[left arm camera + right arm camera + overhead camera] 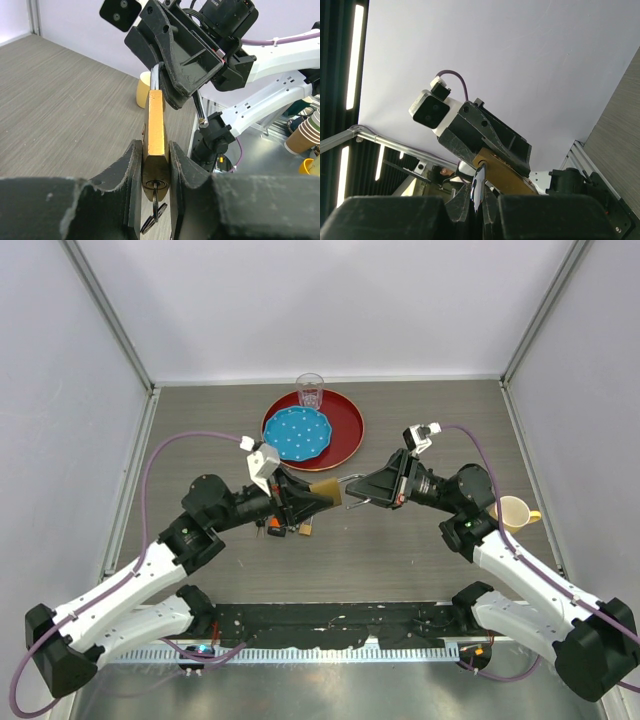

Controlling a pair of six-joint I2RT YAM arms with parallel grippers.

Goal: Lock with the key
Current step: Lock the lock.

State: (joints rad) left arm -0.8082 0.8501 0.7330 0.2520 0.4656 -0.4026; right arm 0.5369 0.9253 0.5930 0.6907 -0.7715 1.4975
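A brass padlock (327, 490) hangs in the air between the two arms. My left gripper (312, 496) is shut on its body (156, 125), one finger on each flat side. A key (156, 197) sits in the keyhole at the bottom, with more keys dangling from its ring. My right gripper (366, 490) is shut on the steel shackle (479, 187). In the left wrist view the shackle's free end (200, 111) stands out of the body, so the lock is open. The right wrist view shows the padlock (506, 176) end-on under the left gripper's fingers (492, 137).
A red tray (345, 430) at the back holds a blue plate (297, 433), with a clear glass (310, 392) at its far rim. A yellow mug (513, 512) stands by the right arm. Several paper cups (306, 132) are stacked beyond the table edge.
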